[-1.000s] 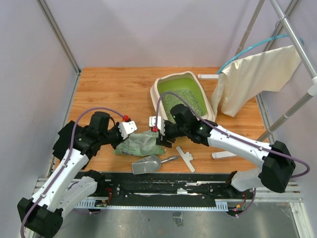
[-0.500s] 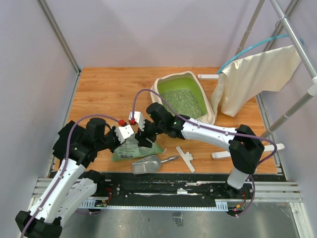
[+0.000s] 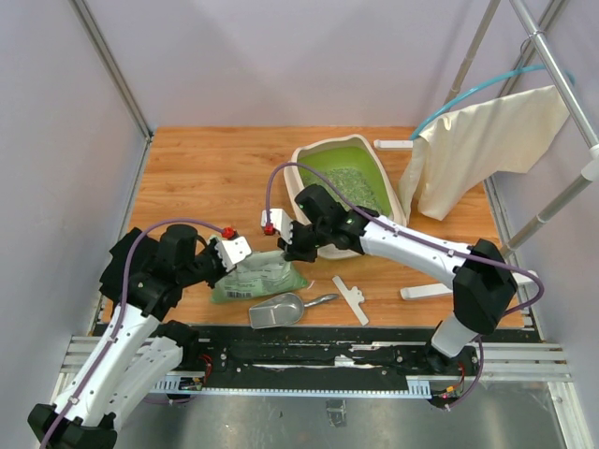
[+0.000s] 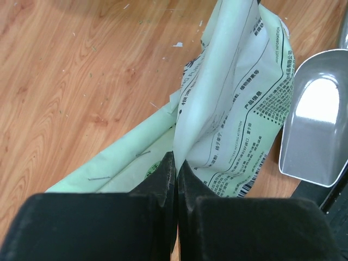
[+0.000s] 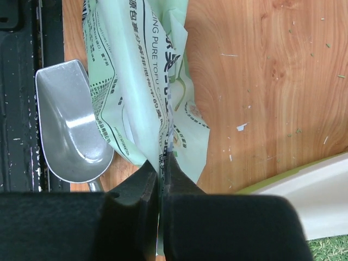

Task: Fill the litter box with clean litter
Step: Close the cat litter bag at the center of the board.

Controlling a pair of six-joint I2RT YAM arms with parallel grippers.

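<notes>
since half a second back the right gripper (image 3: 281, 239) has swung away from the left gripper (image 3: 234, 251), toward the litter box (image 3: 296, 171) side. the litter bag (image 3: 262, 279) between them has gone from bunched up to drawn out longer across the table (image 3: 206, 168). left arm barely shifted. right wrist view: fingers pinched fully together on a fold at the bag's edge, no gap showing, film running out of the pinch. left wrist view: same story, both pads closed tight on a pleat of the printed film, the bag spreading away from them toward the metal scoop (image 4: 315, 130). scoop lies bowl-up just beside the bag at the near edge, touched by neither arm. litter box sits far right on the table, well apart from the left gripper, with the right arm reaching across just in front of it. inside is green, with a layer of clean litter (image 3: 351, 182) over much of the floor and some bare green along the far wall. bag looks slack and fairly flat; cannot tell how much it holds, nor which end is open. judgement: step in hand is two-handed handling of the bag, getting it held at both ends for another pour. next move calls for lifting both ends together and carrying the bag over the box rim. then the closed end goes up so the granules run into the tray, not onto the wood. thin film held by fingertip pinches could slip under load.
</notes>
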